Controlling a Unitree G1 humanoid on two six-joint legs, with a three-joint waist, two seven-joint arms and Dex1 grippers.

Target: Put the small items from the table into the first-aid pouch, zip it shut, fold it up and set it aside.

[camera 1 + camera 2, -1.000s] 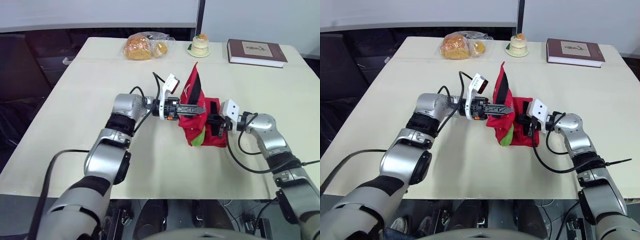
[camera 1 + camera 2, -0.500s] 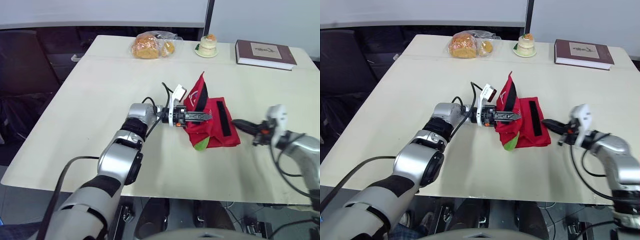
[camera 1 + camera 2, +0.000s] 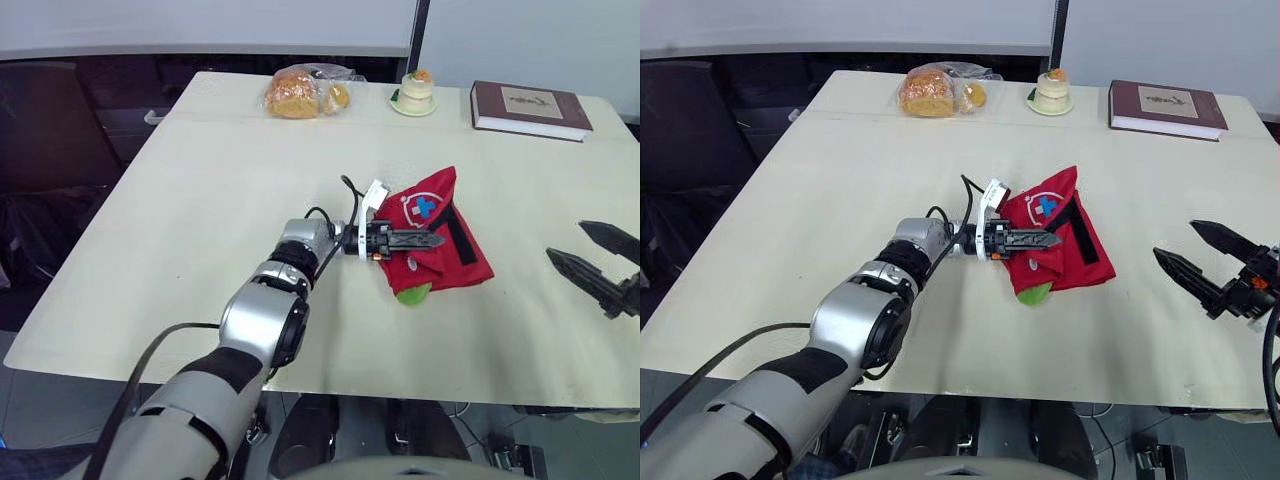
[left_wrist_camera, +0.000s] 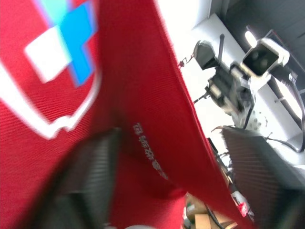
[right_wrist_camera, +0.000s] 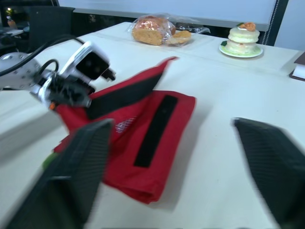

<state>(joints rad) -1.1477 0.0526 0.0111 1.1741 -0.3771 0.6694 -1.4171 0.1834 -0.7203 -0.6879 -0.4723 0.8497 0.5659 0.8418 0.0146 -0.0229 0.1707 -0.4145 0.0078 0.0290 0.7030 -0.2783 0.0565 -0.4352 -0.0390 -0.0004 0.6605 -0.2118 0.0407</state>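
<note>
Pouch [image 3: 440, 270] mid-table [image 3: 200, 250], folded, cross-marked flap on top. Long axis runs roughly near-to-far, slanted; flap tip points toward far edge. Green item [image 3: 414, 294] pokes from near edge. Left gripper [image 3: 425, 240] open at flap. Right gripper [image 3: 1176, 240] spread wide, apart on pouch's right. Bread bag [image 3: 300, 92], cake [image 3: 415, 90], book [image 3: 530, 105] along far edge, well apart.

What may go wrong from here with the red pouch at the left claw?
A green item sticks out of the pouch at its near edge; it may slip out during folding.
The left claw is open at the pouch, while the right claw hangs open, apart from it, so the fold may spring open.
</note>
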